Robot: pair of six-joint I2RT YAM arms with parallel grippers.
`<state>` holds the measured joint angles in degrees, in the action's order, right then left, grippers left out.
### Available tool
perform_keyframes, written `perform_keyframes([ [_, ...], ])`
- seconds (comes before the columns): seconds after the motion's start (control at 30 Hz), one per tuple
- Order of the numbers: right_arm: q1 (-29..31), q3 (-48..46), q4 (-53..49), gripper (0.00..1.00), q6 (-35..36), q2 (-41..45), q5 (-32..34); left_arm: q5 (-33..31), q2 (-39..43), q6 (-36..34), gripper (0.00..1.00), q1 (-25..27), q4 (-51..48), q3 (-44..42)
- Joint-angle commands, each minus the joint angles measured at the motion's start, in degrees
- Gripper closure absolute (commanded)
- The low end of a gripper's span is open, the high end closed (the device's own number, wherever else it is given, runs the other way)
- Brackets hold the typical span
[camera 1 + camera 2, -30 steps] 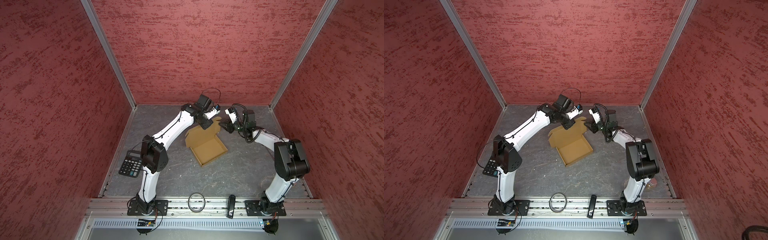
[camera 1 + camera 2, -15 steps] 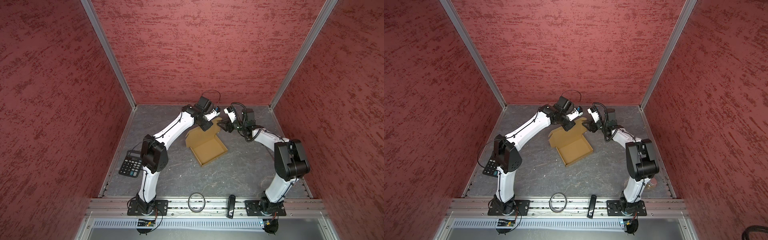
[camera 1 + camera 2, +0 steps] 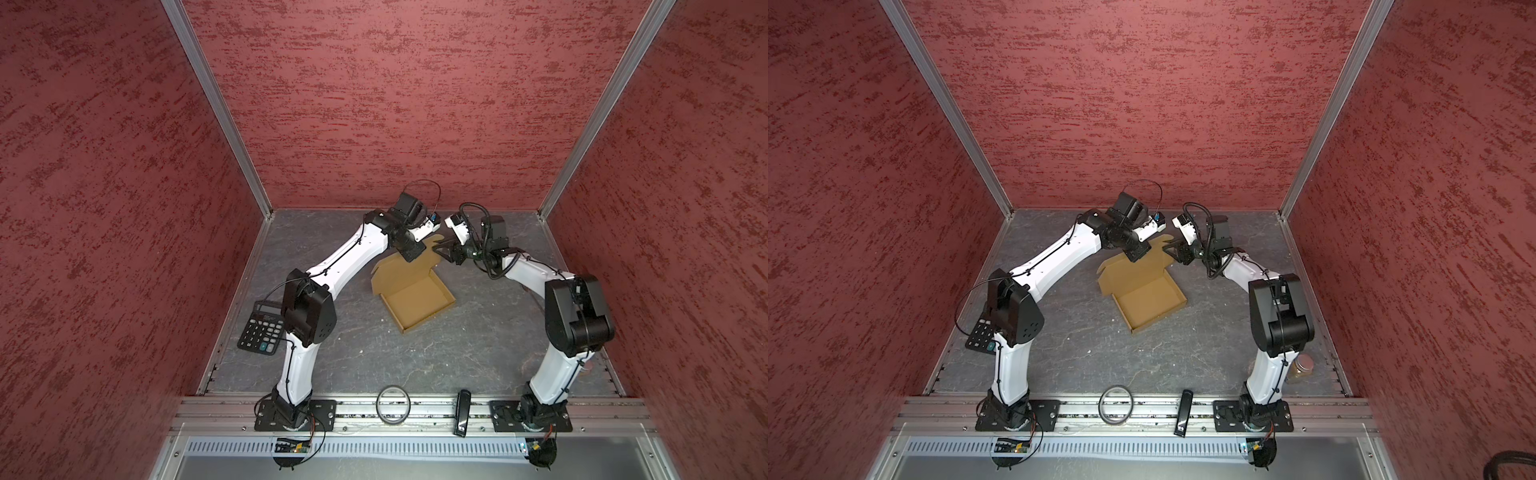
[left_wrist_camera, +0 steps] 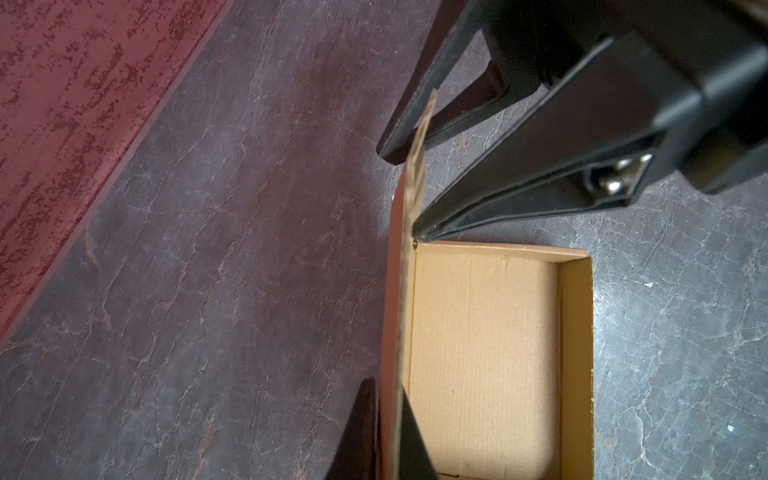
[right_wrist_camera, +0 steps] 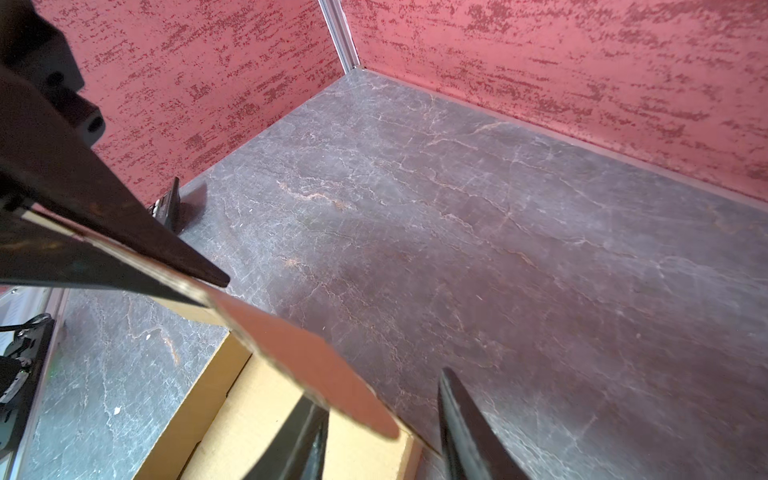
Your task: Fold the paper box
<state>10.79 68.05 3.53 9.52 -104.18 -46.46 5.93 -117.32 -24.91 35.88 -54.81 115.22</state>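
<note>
Calculator [image 3: 262, 328] at the worktop's [image 3: 415, 361] left edge, left tool [image 3: 411, 251] clamped on the raised lid [image 3: 401, 272] of the paper box [image 3: 417, 299], box lying open mid-worktop towards the far side, right tool [image 3: 440, 248] with jaws apart, straddling the lid's right end.

Looks like a lab test cell I'm driving: red textured panels [image 3: 395, 104] box in a grey slate-look tabletop [image 3: 415, 357], aluminium posts [image 3: 217, 108] in the corners. The left arm [image 3: 349, 259] and right arm [image 3: 536, 272] bolt onto a metal rail [image 3: 353, 411] up front.
</note>
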Motion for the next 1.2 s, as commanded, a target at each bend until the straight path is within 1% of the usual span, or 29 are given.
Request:
perform_keyframes([
  [0.0, 0.46, 1.82, -0.98, 0.60, 1.52, -0.58, -1.79, 0.65, 0.77, 0.28, 0.91, -0.35, 1.45, -0.17],
  [0.2, 0.81, 1.56, -0.53, 0.70, 0.93, -0.14, -0.52, 0.87, 0.59, 0.56, 0.91, -0.20, 1.58, -0.26],
  [0.5, 2.73, 1.34, -1.22, 0.76, 0.25, 1.30, 3.40, 1.35, 0.78, 1.21, 0.91, -0.21, 2.03, -0.43],
  [0.67, 4.26, 0.13, -1.25, 0.83, -0.38, 3.38, 6.64, 1.36, 0.75, 1.47, 0.91, -0.11, 2.46, -0.74],
  [0.9, 6.52, -3.77, 0.57, 0.91, -2.10, 7.36, 12.88, 0.00, 0.55, 1.85, 0.90, -0.20, 3.21, -0.92],
  [1.17, 9.43, -8.70, 1.95, 0.96, -3.89, 12.54, 21.49, -2.15, 2.09, 4.86, 0.81, -1.47, 4.68, -0.34],
])
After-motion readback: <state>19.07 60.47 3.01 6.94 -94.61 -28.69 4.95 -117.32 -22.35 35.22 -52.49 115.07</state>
